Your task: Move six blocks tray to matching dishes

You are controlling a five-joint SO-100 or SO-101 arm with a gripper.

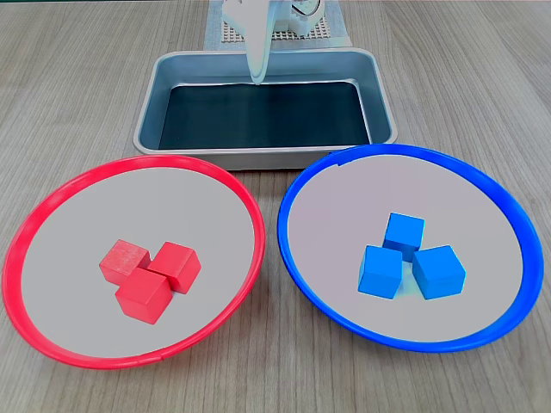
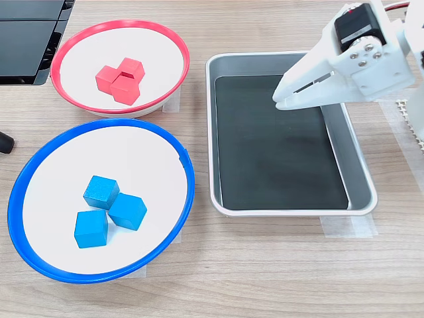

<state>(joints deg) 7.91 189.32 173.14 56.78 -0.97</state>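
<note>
Three red blocks (image 1: 148, 277) (image 2: 120, 78) lie bunched together in the red-rimmed dish (image 1: 86, 232) (image 2: 152, 53). Three blue blocks (image 1: 411, 258) (image 2: 106, 211) sit clustered in the blue-rimmed dish (image 1: 344, 206) (image 2: 132, 159). The silver tray (image 1: 164, 86) (image 2: 278, 159) shows a bare black bottom with nothing in it. My white gripper (image 1: 256, 79) (image 2: 278, 99) hangs over the tray, near its far side in a fixed view, shut with nothing between its fingers.
Both dishes stand side by side in front of the tray on a wooden table. A black device (image 2: 26, 40) sits at the table corner beside the red dish. The arm's base rests on a white mesh mat (image 1: 224, 34) behind the tray.
</note>
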